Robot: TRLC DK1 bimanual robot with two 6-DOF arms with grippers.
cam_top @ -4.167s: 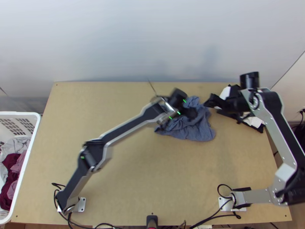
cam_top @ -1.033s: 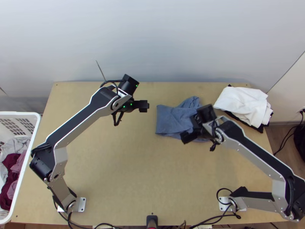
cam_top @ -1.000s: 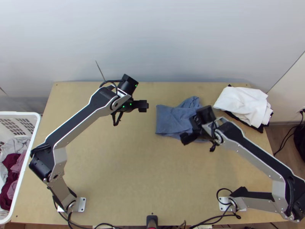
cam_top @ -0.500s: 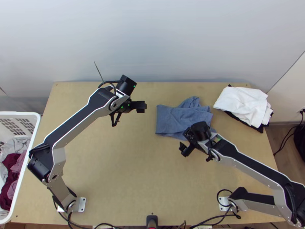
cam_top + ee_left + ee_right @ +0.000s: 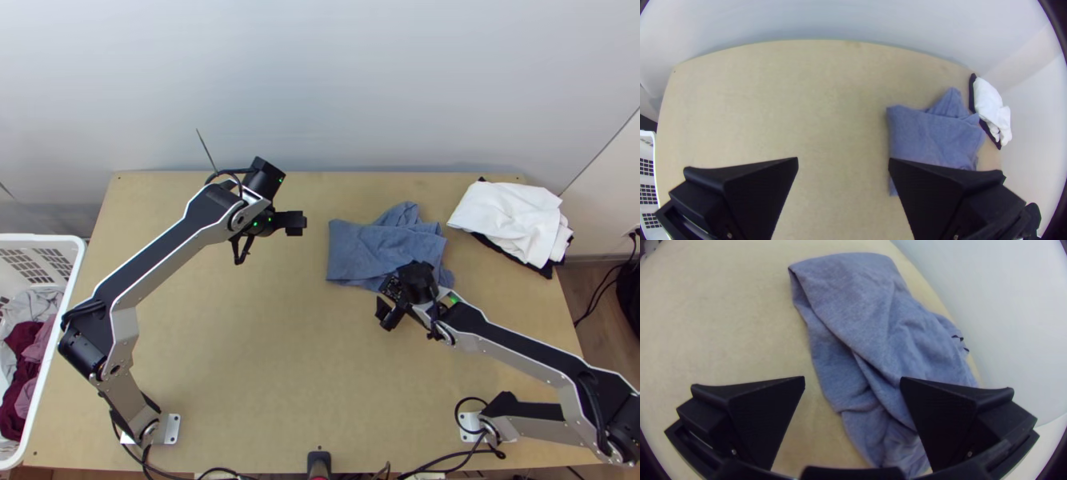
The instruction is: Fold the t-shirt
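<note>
Blue t-shirt (image 5: 360,252) wrinkled, folded, seemingly soft jersey; left gripper (image 5: 297,223), right gripper (image 5: 386,314): jaws apart.

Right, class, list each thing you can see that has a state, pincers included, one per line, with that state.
Blue t-shirt: partly folded, rumpled, one piece jutting from its far side
White cloth: loosely bundled, lying on the black cloth
Black cloth: mostly covered
Basket: holding clothes
Clothes: bunched
Left pincer: open, empty
Right pincer: open, empty, by the t-shirt's near edge
</note>
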